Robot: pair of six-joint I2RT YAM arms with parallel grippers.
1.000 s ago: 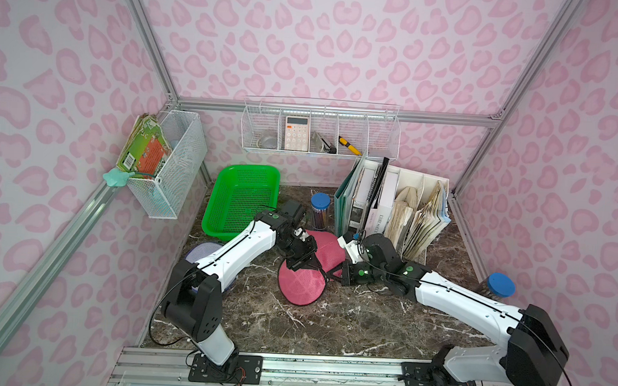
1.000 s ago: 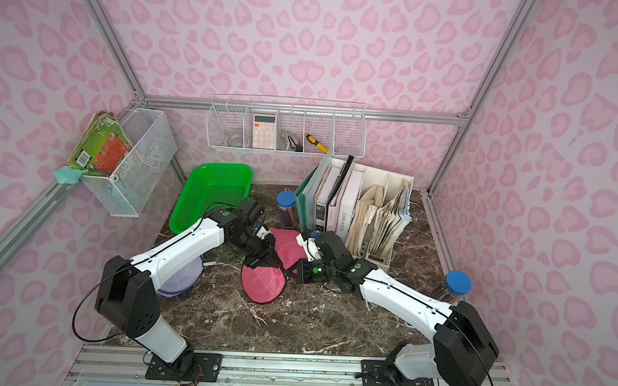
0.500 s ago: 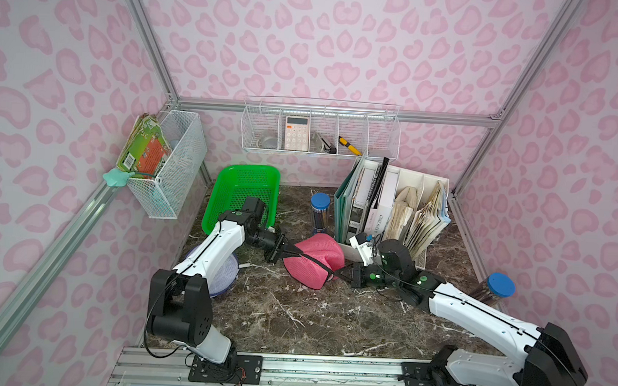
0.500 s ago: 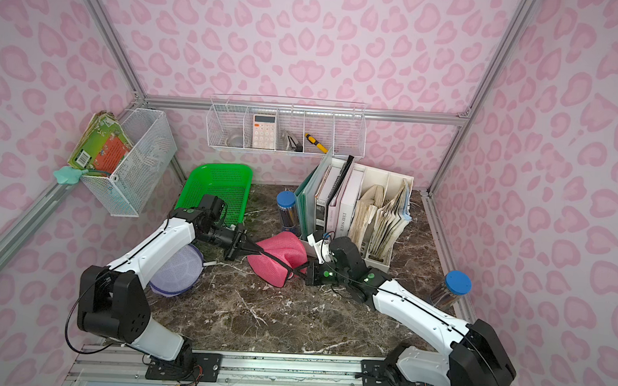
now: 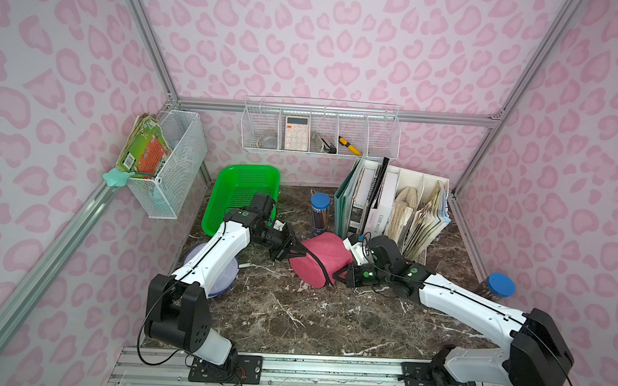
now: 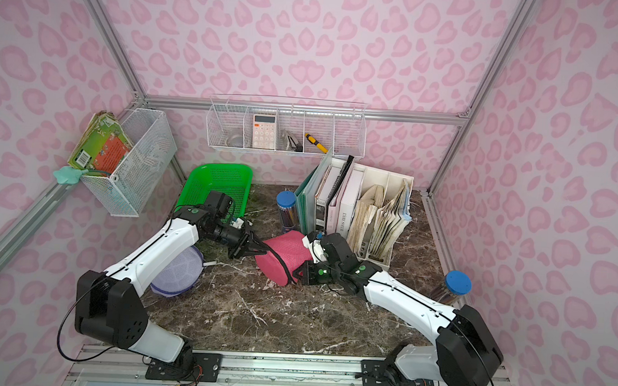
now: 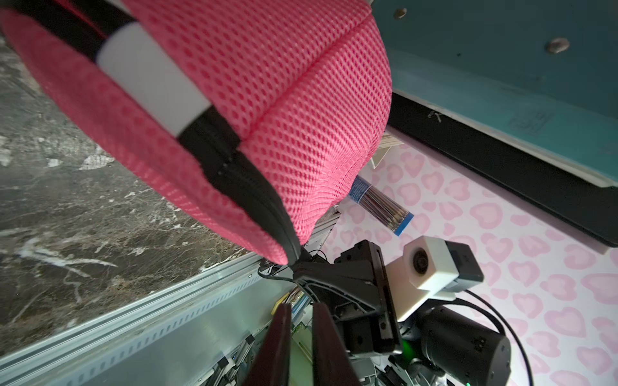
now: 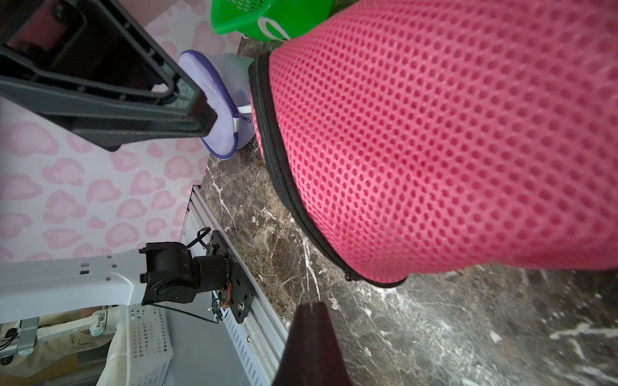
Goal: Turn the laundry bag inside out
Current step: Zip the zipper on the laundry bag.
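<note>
I take the file rack (image 5: 410, 175) as my mark. Farthest to its left, a wire basket (image 5: 183, 165) hangs on the wall with booklets in it. Nearer the rack, a green basket (image 5: 242, 183) sits at the back of the marble table (image 5: 293, 320). A lilac mesh bag (image 6: 180, 274) lies in front of that, partly under the left arm. The left gripper (image 5: 292, 249) points toward the rack, its tips close to the pink laundry bag (image 5: 324, 254) and its black zipper band (image 7: 240, 177). In the left wrist view I see its fingers (image 7: 282, 347) a narrow slit apart with nothing between them. A tube of pencils (image 5: 319, 220) stands just left of the rack. The laundry bag sits puffed up just in front of the rack's left end, between the two grippers. The right gripper (image 5: 339, 273) is at the bag's side nearer the rack. Its fingers (image 8: 309, 344) are pressed together, and whether they nip the bag's edge I cannot tell. Well to the rack's right, a blue-lidded jar (image 5: 500, 284) stands by the wall.
</note>
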